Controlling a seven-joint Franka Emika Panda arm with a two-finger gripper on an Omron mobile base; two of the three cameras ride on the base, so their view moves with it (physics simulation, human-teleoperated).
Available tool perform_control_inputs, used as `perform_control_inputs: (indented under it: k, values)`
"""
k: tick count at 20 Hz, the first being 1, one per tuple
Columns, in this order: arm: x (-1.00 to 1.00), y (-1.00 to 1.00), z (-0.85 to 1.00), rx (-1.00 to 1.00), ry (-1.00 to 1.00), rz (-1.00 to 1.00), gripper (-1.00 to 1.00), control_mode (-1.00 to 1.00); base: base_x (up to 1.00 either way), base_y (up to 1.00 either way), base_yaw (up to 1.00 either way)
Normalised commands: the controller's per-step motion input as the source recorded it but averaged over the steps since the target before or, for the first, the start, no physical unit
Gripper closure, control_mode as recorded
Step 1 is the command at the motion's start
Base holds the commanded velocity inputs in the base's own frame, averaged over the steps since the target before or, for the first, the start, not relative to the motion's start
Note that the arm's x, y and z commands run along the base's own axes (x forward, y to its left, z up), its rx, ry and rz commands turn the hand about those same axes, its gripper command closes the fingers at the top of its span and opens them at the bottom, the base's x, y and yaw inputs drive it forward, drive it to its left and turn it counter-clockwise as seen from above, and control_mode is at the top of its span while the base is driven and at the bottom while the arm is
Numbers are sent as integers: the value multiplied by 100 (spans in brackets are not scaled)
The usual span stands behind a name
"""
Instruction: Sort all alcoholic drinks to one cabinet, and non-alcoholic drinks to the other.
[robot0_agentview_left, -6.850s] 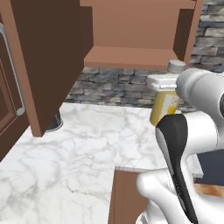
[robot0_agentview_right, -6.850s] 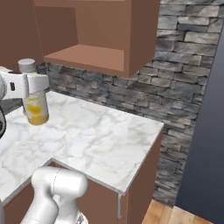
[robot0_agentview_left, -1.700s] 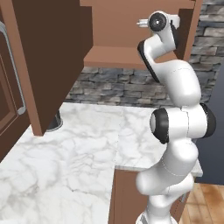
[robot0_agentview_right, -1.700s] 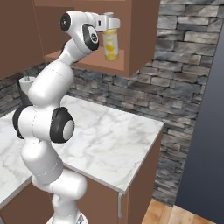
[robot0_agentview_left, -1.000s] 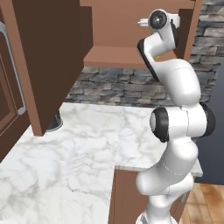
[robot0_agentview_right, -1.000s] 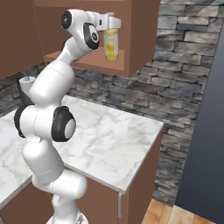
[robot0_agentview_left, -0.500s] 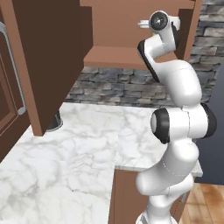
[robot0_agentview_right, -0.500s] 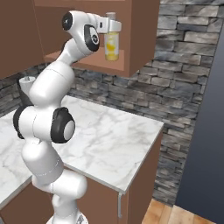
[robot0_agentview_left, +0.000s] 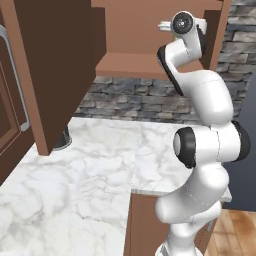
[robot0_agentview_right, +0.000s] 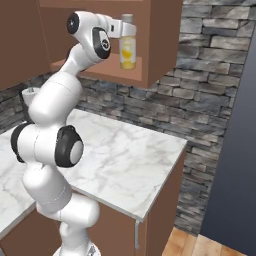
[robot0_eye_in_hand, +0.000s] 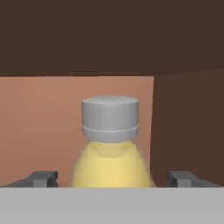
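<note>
Open brown cabinet (robot0_agentview_right: 165, 45) above marble desk (robot0_agentview_right: 125, 155): juice bottle (robot0_agentview_right: 128, 49) upright on its shelf, near the right wall. End effector (robot0_eye_in_hand: 111, 178) released, fingertips (robot0_eye_in_hand: 41, 178) clear at 3 and 9 o'clock.

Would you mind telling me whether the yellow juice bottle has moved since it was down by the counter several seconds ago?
Yes. The yellow juice bottle has gone up from counter level onto the cabinet shelf, standing upright between the open gripper jaws.

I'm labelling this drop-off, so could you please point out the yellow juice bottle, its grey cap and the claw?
yellow juice bottle (robot0_agentview_right: 128, 55), right base view, on its yellow body.
grey cap (robot0_eye_in_hand: 110, 114), hand view, on the cap's side wall.
claw (robot0_eye_in_hand: 112, 179), hand view, midway between the two open fingertips.
</note>
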Motion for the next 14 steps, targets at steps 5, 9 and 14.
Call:
perform_control_inputs:
  k: [5,9,14]
  values:
    - [-49,18,15,2,-7,0,-100,-100,0,0,0]
    - [-74,14,9,2,-8,0,-100,-100,0,0,0]
    - [-94,14,0,3,-3,0,-100,-100,0,0,0]
